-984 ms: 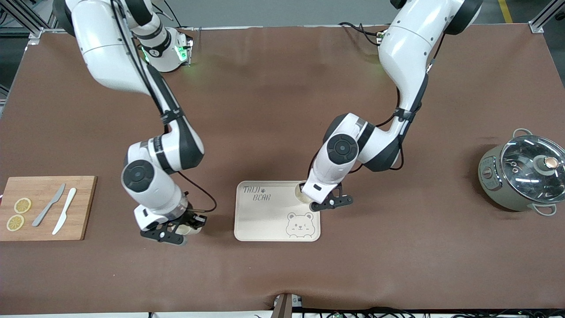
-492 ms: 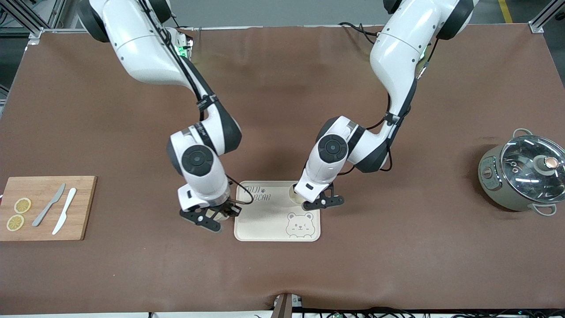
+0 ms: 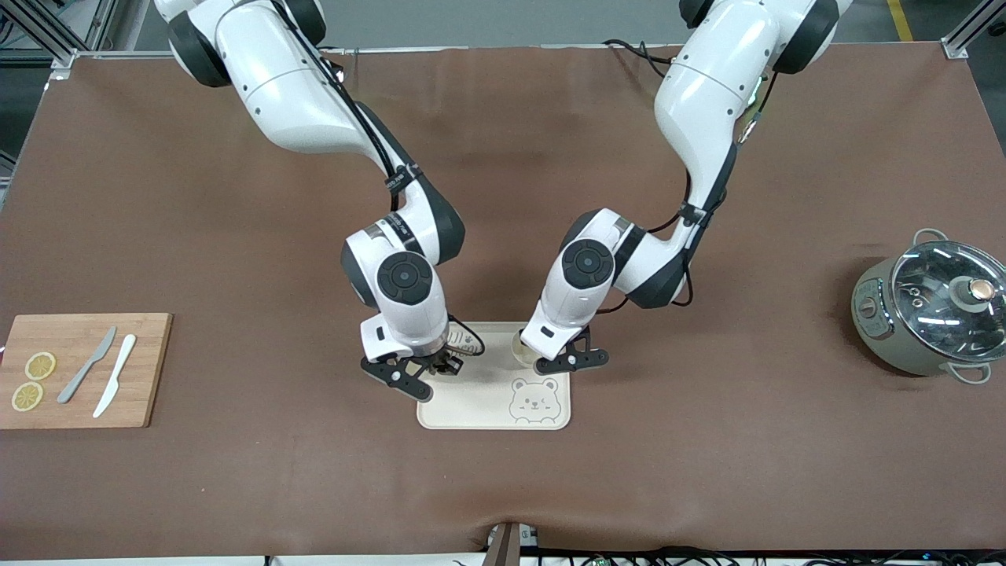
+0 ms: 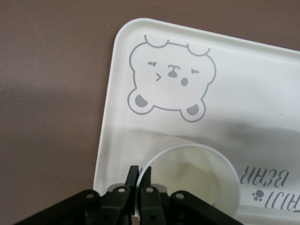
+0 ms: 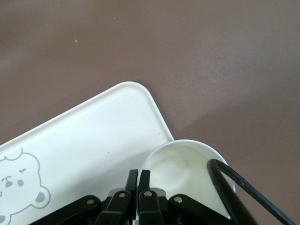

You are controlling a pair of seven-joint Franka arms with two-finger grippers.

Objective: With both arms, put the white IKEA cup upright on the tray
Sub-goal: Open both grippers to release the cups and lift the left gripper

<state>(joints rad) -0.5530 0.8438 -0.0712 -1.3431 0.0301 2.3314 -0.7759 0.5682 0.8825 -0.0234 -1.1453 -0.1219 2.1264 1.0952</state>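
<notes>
Left gripper (image 3: 567,361): clenched on the rim of a white cup (image 4: 197,180), one finger inside the wall and one outside; the cup stands mouth-up over the tray (image 3: 487,405), on the side toward the left arm's end of the tabletop (image 3: 503,487); I cannot tell whether its base rests on the tray yet
Right gripper (image 3: 416,373): grasping the rim of a second white cup (image 5: 185,176) the same way; this cup hangs mouth-up over the tray's edge toward the right arm's end, partly over bare tabletop
Tray: cream, with a bear face (image 4: 171,77); it lies in the middle of the tabletop
Risk, right cup: if let go here it would likely land half on the tray's raised lip and tip over; the cause would be releasing before it is fully over the flat part
Risk, pinch grip: a thin rim held by two fingers could swing or slip; a quick stop would cause it
Risk, arms: both wrists crowd one small tray; a careless sideways move could knock the cups together
Risk, tray: pressing down hard could shove it
</notes>
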